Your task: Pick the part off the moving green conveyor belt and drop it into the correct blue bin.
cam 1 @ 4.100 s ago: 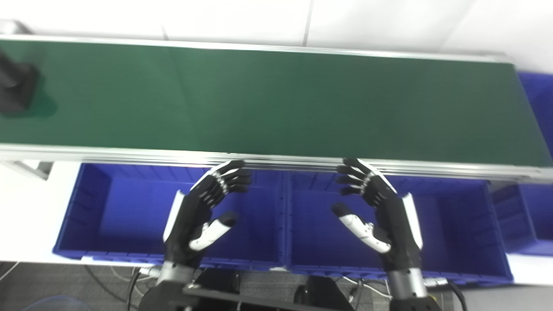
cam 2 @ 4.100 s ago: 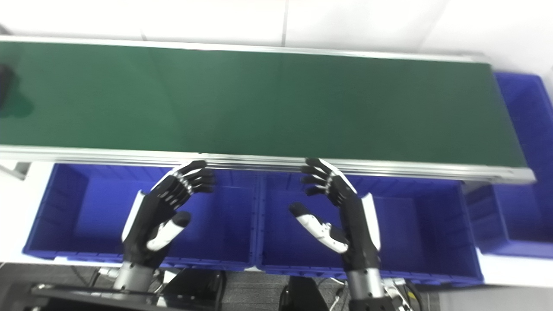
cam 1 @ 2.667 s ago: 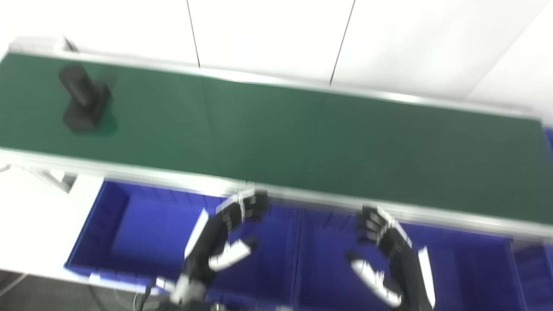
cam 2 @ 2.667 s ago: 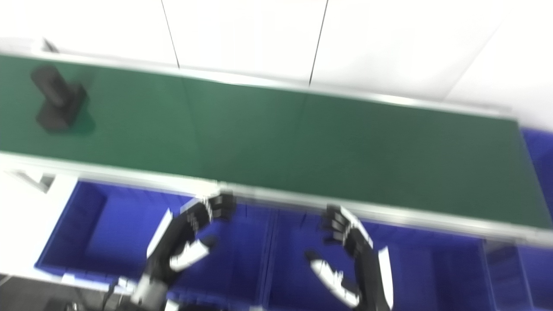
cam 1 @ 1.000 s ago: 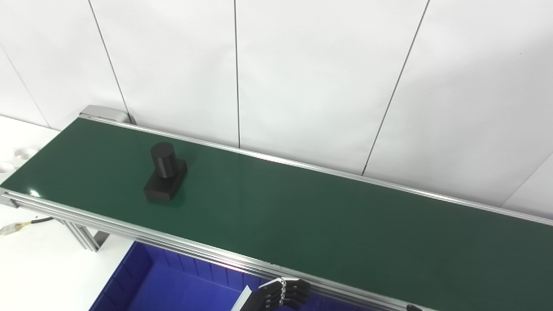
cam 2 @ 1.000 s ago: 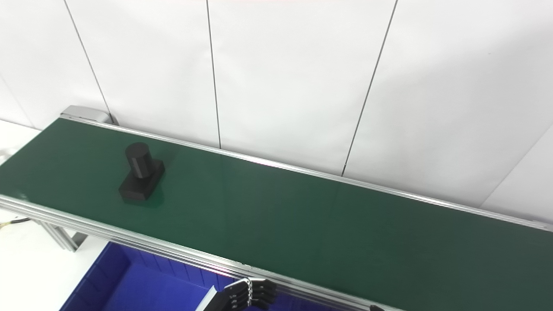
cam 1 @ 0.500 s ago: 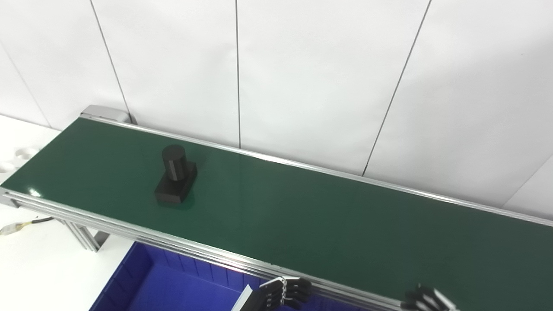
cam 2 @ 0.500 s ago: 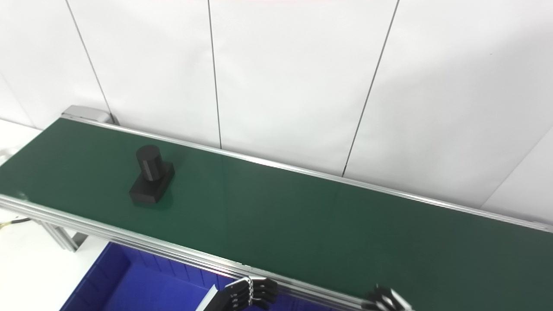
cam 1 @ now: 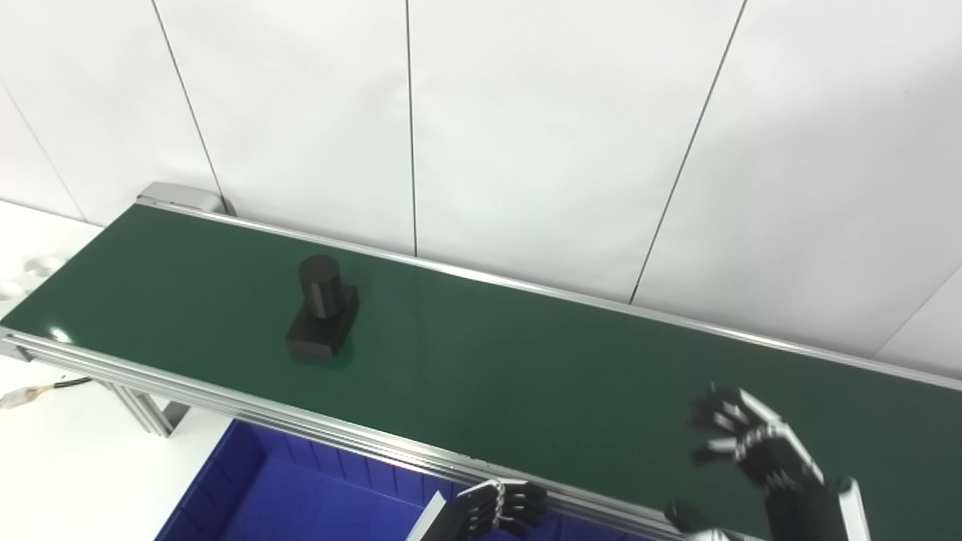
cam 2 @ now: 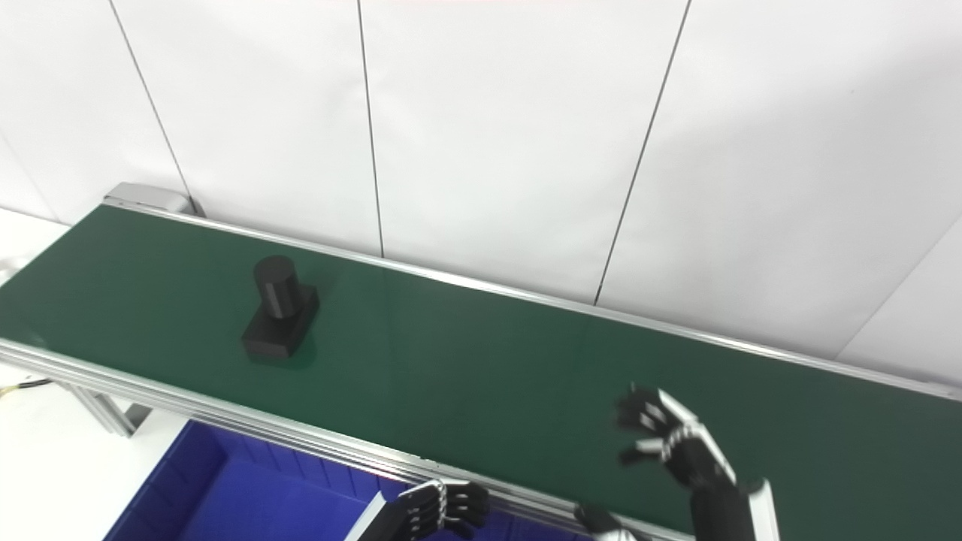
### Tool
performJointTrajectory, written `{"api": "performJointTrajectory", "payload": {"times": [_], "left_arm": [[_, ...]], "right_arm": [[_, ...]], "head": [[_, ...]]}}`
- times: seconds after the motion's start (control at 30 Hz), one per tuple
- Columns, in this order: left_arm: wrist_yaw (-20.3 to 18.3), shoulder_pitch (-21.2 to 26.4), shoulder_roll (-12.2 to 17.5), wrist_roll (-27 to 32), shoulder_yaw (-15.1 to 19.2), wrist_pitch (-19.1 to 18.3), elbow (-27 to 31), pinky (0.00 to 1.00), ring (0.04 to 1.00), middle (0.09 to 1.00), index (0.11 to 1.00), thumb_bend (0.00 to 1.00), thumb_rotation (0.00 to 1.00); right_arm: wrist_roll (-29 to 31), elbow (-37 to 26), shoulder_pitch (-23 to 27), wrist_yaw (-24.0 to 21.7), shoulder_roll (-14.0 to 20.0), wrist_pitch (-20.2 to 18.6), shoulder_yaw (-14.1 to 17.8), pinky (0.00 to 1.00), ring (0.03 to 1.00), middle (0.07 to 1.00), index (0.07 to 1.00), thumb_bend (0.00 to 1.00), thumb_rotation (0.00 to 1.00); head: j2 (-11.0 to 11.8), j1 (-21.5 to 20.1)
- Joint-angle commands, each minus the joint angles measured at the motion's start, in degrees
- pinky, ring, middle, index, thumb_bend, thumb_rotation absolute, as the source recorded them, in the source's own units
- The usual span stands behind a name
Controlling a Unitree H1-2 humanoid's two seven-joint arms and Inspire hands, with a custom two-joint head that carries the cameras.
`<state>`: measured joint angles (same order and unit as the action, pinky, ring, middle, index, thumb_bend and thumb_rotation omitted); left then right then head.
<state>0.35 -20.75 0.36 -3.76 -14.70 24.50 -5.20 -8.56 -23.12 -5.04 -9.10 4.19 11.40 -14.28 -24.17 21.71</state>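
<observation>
Fingers (cam 1: pixel 725 421) of the right hand (cam 1: pixel 759 454) are spread apart and hold nothing; half a second ago only their tips showed at the bottom edge, and they now stand raised over the near half of the green conveyor belt (cam 1: pixel 526 376), well right of centre. This is the largest change in view: the right arm has come up from bin level to belt level. Reading: it is staging ahead of the part, not yet reaching for it. The part (cam 1: pixel 322 315), a black block with an upright cylinder on top, rides upright on the left portion of the belt and has shifted rightward by a small amount over the last second, so the belt carries it toward the waiting hand; the two are well apart. The left hand (cam 1: pixel 488 515) has not moved, low at the frame's bottom beside the belt's near rail, fingers curled; whether it is empty I cannot tell for sure, though nothing shows in it. One blue bin (cam 1: pixel 225 496) is visible under the rail at lower left. Pick not yet started.
</observation>
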Motion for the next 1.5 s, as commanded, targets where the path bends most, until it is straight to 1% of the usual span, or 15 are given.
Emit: {"api": "performJointTrajectory", "payload": {"times": [0.0, 0.03, 0.13, 0.23, 0.3, 0.57, 0.6, 0.7, 0.73, 0.8, 0.9, 0.97, 1.23, 1.37, 1.47], "left_arm": [[0.2, 0.5, 0.2, 0.5, -0.1, 2.4, 0.1, 0.61, 0.663, 0.697, 0.712, 0.84, 0.48], [0.2, 0.7, 0.3, 0.5, 0.0, 2.4, -0.1, 0.61, 0.663, 0.698, 0.712, 0.84, 0.48], [0.3, 1.1, 0.5, 0.3, 0.0, 2.4, -0.5, 0.61, 0.659, 0.699, 0.715, 0.83, 0.47], [0.5, 1.3, 0.7, 0.0, -0.1, 2.4, -0.6, 0.61, 0.655, 0.697, 0.716, 0.83, 0.47], [0.6, 1.4, 0.9, 0.0, -0.1, 2.4, -0.6, 0.61, 0.654, 0.694, 0.714, 0.83, 0.48], [0.4, 1.3, 1.1, 0.3, -0.2, 2.4, -0.5, 0.61, 0.652, 0.692, 0.708, 0.83, 0.47], [0.3, 1.2, 1.1, 0.4, -0.2, 2.4, -0.5, 0.60, 0.648, 0.689, 0.706, 0.84, 0.47], [0.3, 1.1, 1.2, 0.3, -0.4, 2.4, -0.3, 0.60, 0.647, 0.688, 0.705, 0.84, 0.47], [0.3, 1.0, 1.2, 0.3, -0.4, 2.4, -0.3, 0.60, 0.646, 0.687, 0.704, 0.84, 0.46], [0.3, 0.9, 1.2, 0.4, -0.5, 2.4, -0.4, 0.60, 0.646, 0.686, 0.704, 0.84, 0.46], [0.2, 0.7, 1.2, 0.4, -0.6, 2.4, -0.4, 0.60, 0.642, 0.681, 0.699, 0.85, 0.47], [0.4, 0.8, 1.3, 0.2, -0.7, 2.4, -0.4, 0.59, 0.638, 0.676, 0.697, 0.86, 0.48], [0.5, 1.1, 1.3, 0.1, -0.9, 2.4, -0.7, 0.59, 0.635, 0.672, 0.693, 0.85, 0.48], [0.6, 1.5, 0.9, 0.1, -1.0, 2.4, -1.1, 0.60, 0.636, 0.672, 0.692, 0.85, 0.47], [0.6, 1.7, 0.8, 0.1, -1.1, 2.4, -1.4, 0.60, 0.637, 0.672, 0.691, 0.85, 0.48]], "right_arm": [[-0.9, -1.1, 1.7, -0.3, -0.9, -0.9, -0.5, 0.49, 0.702, 0.769, 0.798, 0.66, 0.38], [-1.7, -0.1, 2.9, -0.2, -1.2, -0.9, -0.7, 0.49, 0.701, 0.769, 0.797, 0.66, 0.38], [-3.4, 2.6, 6.0, -0.3, -2.2, -1.7, -1.5, 0.49, 0.681, 0.754, 0.775, 0.72, 0.45], [-4.2, 4.4, 7.9, -0.7, -2.6, -2.6, -2.0, 0.49, 0.673, 0.750, 0.768, 0.73, 0.45], [-5.0, 6.3, 9.9, -1.1, -2.8, -3.3, -2.6, 0.50, 0.679, 0.762, 0.773, 0.72, 0.41], [-7.3, 11.2, 14.9, -2.0, -3.8, -4.9, -4.1, 0.50, 0.691, 0.775, 0.780, 0.71, 0.35], [-7.7, 11.9, 15.6, -2.0, -3.9, -5.0, -4.4, 0.51, 0.690, 0.764, 0.776, 0.70, 0.32], [-8.1, 12.8, 17.2, -2.8, -4.3, -6.7, -5.3, 0.51, 0.691, 0.768, 0.788, 0.67, 0.28], [-8.3, 13.5, 17.8, -3.1, -4.4, -7.2, -5.8, 0.55, 0.714, 0.778, 0.800, 0.66, 0.27], [-9.0, 14.6, 18.7, -3.4, -4.6, -7.7, -6.5, 0.57, 0.728, 0.784, 0.807, 0.65, 0.27], [-9.7, 15.8, 19.5, -3.6, -5.0, -8.1, -7.3, 0.61, 0.759, 0.807, 0.830, 0.64, 0.28], [-10.2, 17.0, 20.3, -3.6, -5.2, -8.0, -7.8, 0.64, 0.775, 0.820, 0.845, 0.63, 0.30], [-10.6, 23.0, 23.7, -3.3, -6.9, -7.6, -8.4, 0.73, 0.817, 0.845, 0.862, 0.64, 0.38], [-11.4, 28.7, 27.4, -3.1, -8.2, -7.8, -8.8, 0.74, 0.832, 0.852, 0.871, 0.65, 0.42], [-11.5, 31.8, 29.2, -2.8, -8.8, -7.3, -8.9, 0.76, 0.829, 0.847, 0.869, 0.66, 0.42]], "head": [[0.0, 0.0], [0.3, -0.2], [0.5, -0.5], [0.6, -0.7], [0.6, -0.8], [0.6, -1.3], [0.6, -1.3], [0.6, -1.3], [0.6, -1.2], [0.5, -1.2], [0.5, -1.2], [0.4, -1.3], [0.5, -1.3], [0.6, -1.2], [0.7, -1.1]]}}
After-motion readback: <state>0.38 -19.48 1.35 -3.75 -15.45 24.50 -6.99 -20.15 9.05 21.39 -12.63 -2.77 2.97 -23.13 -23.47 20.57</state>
